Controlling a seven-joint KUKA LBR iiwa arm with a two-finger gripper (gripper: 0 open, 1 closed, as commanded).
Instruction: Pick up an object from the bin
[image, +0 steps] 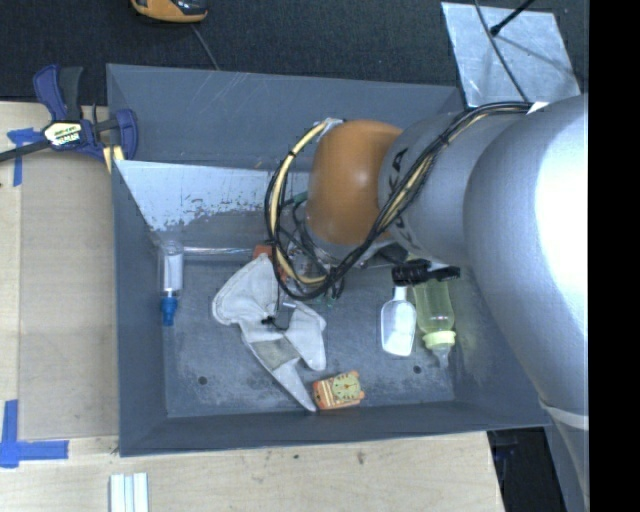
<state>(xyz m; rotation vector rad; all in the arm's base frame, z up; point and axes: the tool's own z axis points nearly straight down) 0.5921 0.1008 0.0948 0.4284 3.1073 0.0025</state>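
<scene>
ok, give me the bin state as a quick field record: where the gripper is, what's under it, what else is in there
bin: grey metal, few loose items
gripper: low at mid-bin, over the cloth
under gripper: white crumpled cloth; contact can't be judged
left side: clear tube with a blue end, alone
near edge: small orange-brown box, at the cloth's lower tip
right side: white bottle beside yellow-green bottle, lying below the arm
held: nothing seen lifted

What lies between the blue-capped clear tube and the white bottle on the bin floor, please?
A crumpled white cloth lies between the tube and the white bottle, as the camera view shows.
</scene>
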